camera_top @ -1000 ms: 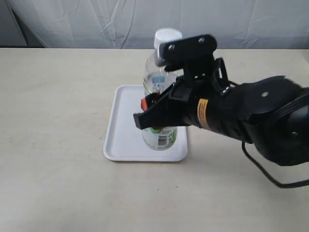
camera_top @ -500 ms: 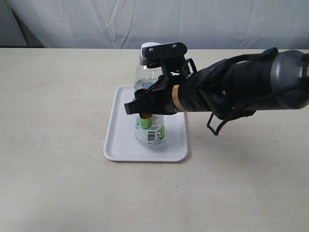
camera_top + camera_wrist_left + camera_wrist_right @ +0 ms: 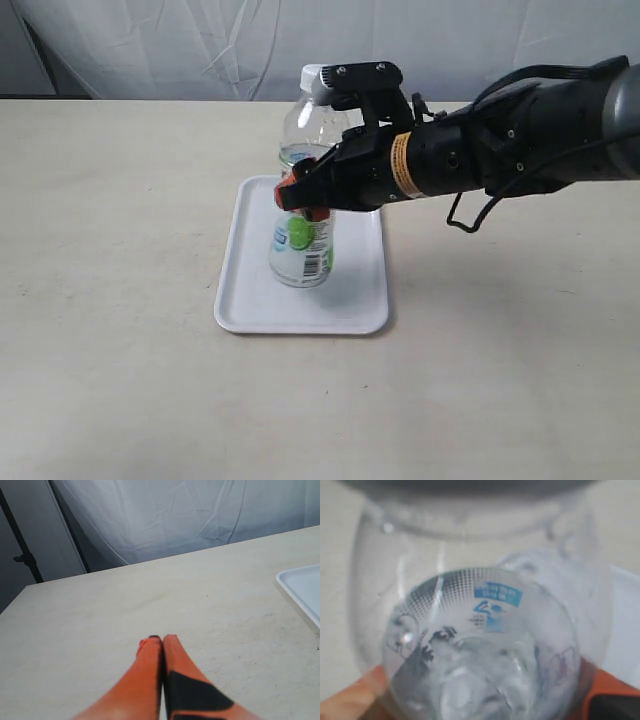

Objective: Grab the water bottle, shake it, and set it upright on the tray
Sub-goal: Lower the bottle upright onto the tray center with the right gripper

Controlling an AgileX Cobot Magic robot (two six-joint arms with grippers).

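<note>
Matte beige table, flat and faintly speckled, backed by a creased white fabric curtain. The right arm, a glossy black cylinder with a yellow band, reaches in horizontally from the right side and crosses past the middle of the exterior view. Beneath it lies the tray: smooth white plastic, rectangular, with rounded corners and a low raised rim. The water bottle sits over the tray's middle, leaning slightly with its top toward the arm. Its body is clear ribbed plastic, with a green, white and blue label on the lower half; whether the base touches the tray cannot be told. The right gripper clamps the bottle at mid-height, with its orange fingers on opposite sides. White screw cap above the wrist. The left gripper hangs above bare table, its orange fingers pressed together on nothing.
</note>
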